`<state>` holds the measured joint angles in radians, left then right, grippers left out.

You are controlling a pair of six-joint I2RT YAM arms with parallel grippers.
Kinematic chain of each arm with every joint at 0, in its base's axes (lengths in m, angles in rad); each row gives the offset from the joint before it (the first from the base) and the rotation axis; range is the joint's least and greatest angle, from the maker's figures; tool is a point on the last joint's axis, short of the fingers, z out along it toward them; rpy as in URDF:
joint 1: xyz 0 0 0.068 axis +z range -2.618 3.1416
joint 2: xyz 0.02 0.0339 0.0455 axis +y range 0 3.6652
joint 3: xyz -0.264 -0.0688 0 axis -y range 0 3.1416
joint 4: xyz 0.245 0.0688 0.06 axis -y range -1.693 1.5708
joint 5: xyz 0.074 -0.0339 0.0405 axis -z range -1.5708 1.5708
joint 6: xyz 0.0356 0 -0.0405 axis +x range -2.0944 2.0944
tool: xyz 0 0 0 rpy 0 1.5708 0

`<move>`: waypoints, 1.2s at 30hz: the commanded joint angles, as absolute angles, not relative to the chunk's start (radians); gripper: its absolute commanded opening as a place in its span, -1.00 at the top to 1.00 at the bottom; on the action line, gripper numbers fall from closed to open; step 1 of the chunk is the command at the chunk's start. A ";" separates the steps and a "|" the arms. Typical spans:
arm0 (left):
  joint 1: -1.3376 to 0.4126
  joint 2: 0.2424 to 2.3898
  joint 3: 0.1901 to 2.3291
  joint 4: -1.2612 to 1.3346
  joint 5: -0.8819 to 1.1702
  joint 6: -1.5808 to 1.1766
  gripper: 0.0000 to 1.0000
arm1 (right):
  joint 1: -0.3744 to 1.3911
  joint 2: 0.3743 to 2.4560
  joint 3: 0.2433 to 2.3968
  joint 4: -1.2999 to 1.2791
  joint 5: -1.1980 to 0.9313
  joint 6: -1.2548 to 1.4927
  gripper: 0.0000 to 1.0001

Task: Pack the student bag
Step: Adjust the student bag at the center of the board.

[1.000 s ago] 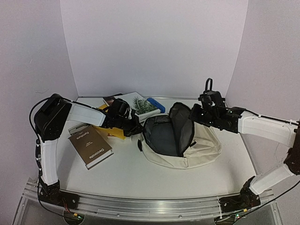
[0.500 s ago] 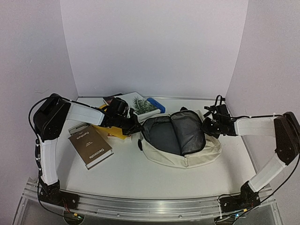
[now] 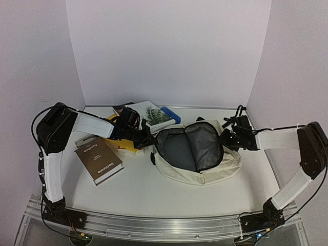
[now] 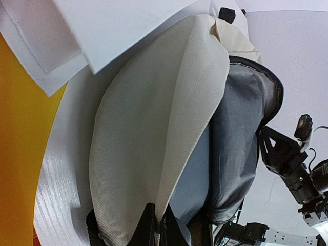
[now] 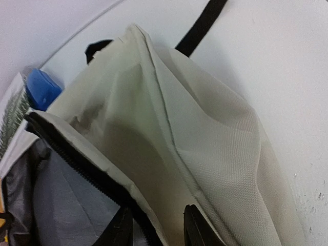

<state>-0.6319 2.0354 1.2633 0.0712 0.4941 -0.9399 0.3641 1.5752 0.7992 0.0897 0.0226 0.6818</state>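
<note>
Titles on books (image 3: 147, 114) behind left arm (image 3: 102, 125): partly hidden, illegible.

Brown book (image 3: 98, 160) cover: "Decorate" in large white letters, plus a smaller white line near its spine, maybe "Furniture". No other legible text on anything.

Student bag (image 3: 197, 154) flap now pulled open, flattened
</note>
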 commanded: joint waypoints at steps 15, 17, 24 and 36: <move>-0.625 1.970 1.268 0.117 0.529 -0.906 0.70 | 0.477 1.409 0.905 0.046 -0.045 0.507 -0.71; -0.625 1.957 1.267 0.115 0.531 -0.901 0.60 | 0.520 1.429 0.932 0.039 -0.027 0.503 -0.71; -0.620 1.852 1.272 0.025 0.490 -0.846 0.07 | 0.636 1.473 0.985 0.044 0.068 0.514 -0.64; -0.386 1.552 1.122 -0.181 0.381 -0.729 -0.54 | 0.664 1.463 0.971 0.060 0.083 0.531 -0.63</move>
